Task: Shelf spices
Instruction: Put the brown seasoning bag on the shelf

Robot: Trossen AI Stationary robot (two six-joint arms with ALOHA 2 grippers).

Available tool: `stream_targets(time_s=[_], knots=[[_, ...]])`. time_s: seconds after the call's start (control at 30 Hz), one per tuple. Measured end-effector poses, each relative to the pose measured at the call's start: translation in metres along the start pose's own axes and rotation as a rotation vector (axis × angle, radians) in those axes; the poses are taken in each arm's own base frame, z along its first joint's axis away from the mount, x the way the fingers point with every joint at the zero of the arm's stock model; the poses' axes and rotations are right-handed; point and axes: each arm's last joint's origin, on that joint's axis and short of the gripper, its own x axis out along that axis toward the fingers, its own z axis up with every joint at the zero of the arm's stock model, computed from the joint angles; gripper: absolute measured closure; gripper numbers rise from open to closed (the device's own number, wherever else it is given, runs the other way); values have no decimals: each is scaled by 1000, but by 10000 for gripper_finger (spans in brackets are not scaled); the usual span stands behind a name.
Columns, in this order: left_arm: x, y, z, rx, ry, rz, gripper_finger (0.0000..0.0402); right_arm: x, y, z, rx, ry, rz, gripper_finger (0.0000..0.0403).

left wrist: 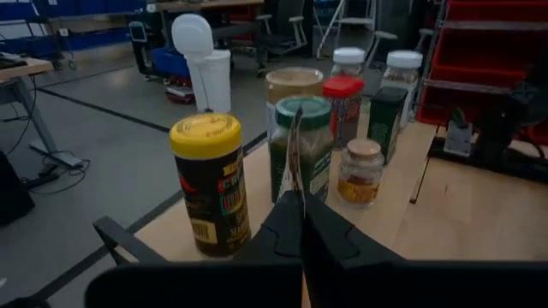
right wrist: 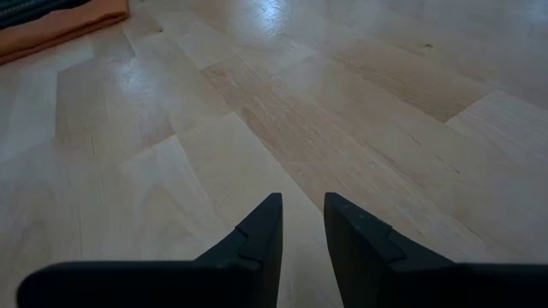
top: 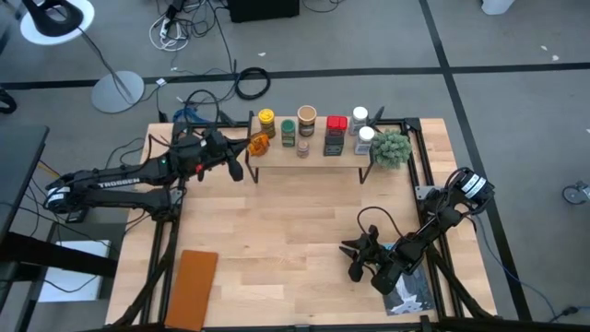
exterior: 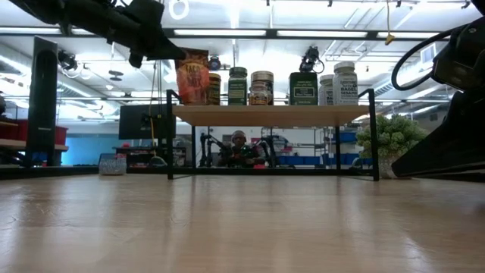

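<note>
The right gripper (top: pixel 354 258), fingers a little apart and empty, waits in the lower right. Farther up, the left gripper (top: pixel 238 166) pinches the orange packet (top: pixel 258 143) at the shelf (top: pixel 313 153) end. The thin packet might flop off or bump the yellow-lid jar (top: pixel 266 121).

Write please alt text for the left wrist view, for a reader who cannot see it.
The left gripper, shut on a thin flat packet seen edge-on, holds it at the shelf among the spice jars. A yellow-lidded jar stands nearest, with green-, red-, tan- and white-topped jars behind.
</note>
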Motion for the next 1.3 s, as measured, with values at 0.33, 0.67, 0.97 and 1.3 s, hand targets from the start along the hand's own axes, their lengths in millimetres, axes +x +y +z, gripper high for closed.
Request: stream_targets(time_s=[0.33, 0.67, 0.97, 1.3], knots=[[15, -4, -8, -9, 39, 1, 401, 0, 0, 0, 0, 0, 0, 314], [16, -4, -6, -14, 14, -13, 401, 0, 0, 0, -1, 0, 0, 314], [16, -5, -6, -16, 17, -21, 401, 0, 0, 0, -1, 0, -1, 314], [16, -5, -5, -20, 2, -26, 401, 0, 0, 0, -2, 0, -1, 314]])
